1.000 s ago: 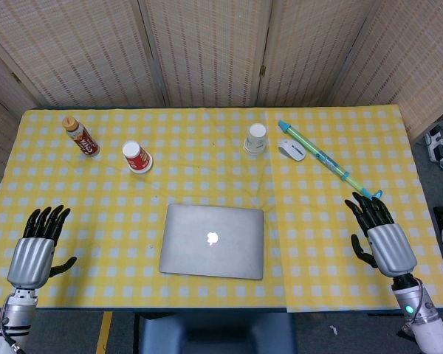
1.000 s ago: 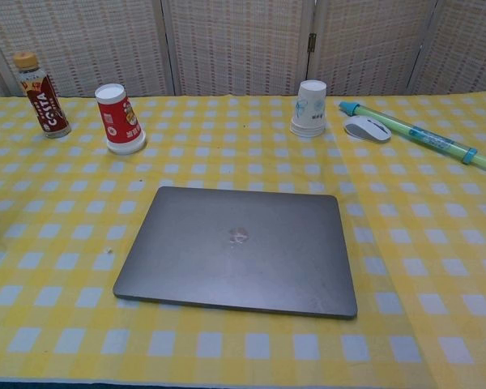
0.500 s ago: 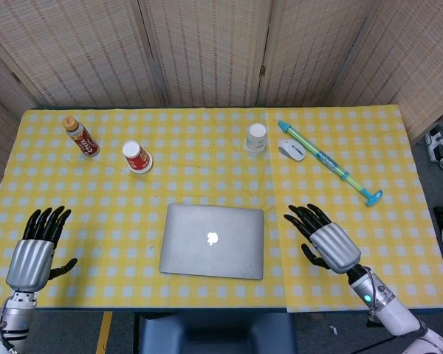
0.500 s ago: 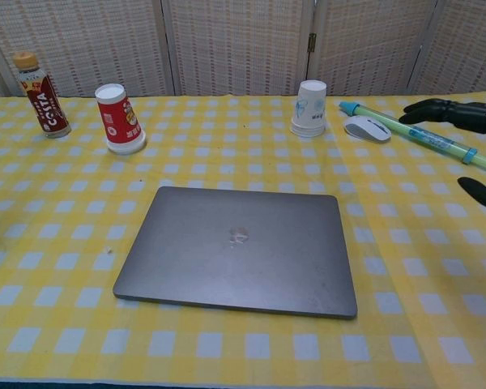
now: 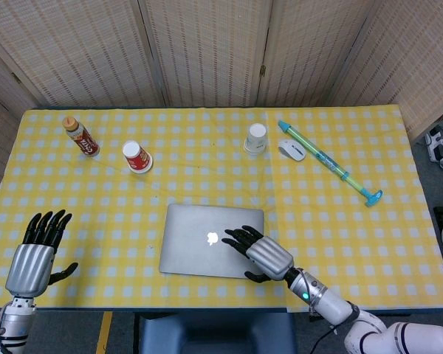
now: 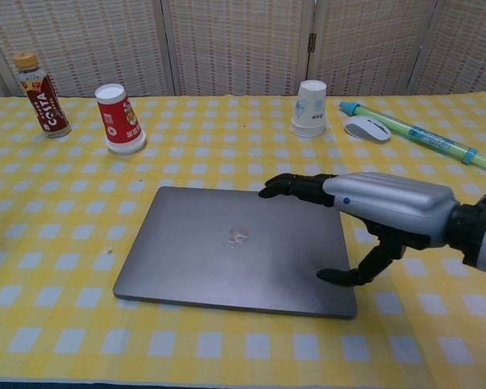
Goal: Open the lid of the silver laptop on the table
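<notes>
The silver laptop (image 5: 212, 251) is seen lying shut and flat near the front edge of the counter (image 5: 340, 221), which is covered in a yellow checked cloth. The right hand (image 6: 364, 223) is held over the right part of the lid, fingers stretched out and spread, the thumb pointing down toward the front right corner; nothing is gripped, and whether the lid is touched cannot be told. The left hand (image 5: 35, 254) is held open and empty over the left side of the counter, well apart from the laptop. The lid is judged not yet lifted. Trouble could be expected if the thumb is slid under the whole body instead of the lid seam, so that the base is raised with it. With the base unheld, the laptop could be dragged toward the counter's front edge or pushed back. A smooth metal lid may also be slipped off by the fingertips. A red cup (image 5: 137, 157), a white cup (image 5: 256, 138), a bottle (image 5: 81, 136), a mouse (image 5: 291, 150) and a long green tube (image 5: 328, 162) are set farther back, out of likely reach.
</notes>
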Controlling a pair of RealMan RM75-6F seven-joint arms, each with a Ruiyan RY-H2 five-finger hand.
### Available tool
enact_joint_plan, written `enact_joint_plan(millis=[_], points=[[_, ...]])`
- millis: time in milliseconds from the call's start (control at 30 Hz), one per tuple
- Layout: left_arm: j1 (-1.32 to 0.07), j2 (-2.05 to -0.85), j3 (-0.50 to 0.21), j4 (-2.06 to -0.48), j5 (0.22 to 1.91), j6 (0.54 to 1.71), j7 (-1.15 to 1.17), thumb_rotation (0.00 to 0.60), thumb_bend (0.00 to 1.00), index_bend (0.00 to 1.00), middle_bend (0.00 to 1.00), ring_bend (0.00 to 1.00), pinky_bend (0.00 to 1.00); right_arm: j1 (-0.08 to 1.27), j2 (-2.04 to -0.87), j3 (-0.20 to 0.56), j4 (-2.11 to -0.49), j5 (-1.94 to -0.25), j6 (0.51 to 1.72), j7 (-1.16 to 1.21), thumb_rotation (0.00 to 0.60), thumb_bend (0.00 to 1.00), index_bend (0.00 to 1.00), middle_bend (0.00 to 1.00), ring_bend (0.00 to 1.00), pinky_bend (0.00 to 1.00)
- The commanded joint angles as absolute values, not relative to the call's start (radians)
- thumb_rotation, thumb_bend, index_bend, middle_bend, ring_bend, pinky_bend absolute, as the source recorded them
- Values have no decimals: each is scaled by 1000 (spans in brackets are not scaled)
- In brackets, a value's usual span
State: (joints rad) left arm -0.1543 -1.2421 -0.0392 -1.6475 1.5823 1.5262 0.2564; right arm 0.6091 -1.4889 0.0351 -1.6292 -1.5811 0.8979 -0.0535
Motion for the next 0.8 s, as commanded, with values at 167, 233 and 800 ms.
enact_joint_plan(millis=[167,233,800], points=[[-156,-1242,-39,-1651,1587,1523,257,600,166,28,107,68,0,676,-1621,66,-1562,-1518,831,-123,600,364,0,0,0,0],[-157,-1242,-39,-1653,1590,1521,257,600,166,28,107,68,0,687,-1658,67,-1527,-1512,826,-142,600,364,0,0,0,0],[-160,-1248,-42,-1634,1582,1509,245,600,167,21,107,68,0,737,-1858,58,-1334,-1520,849,-203,600,364,0,0,0,0]])
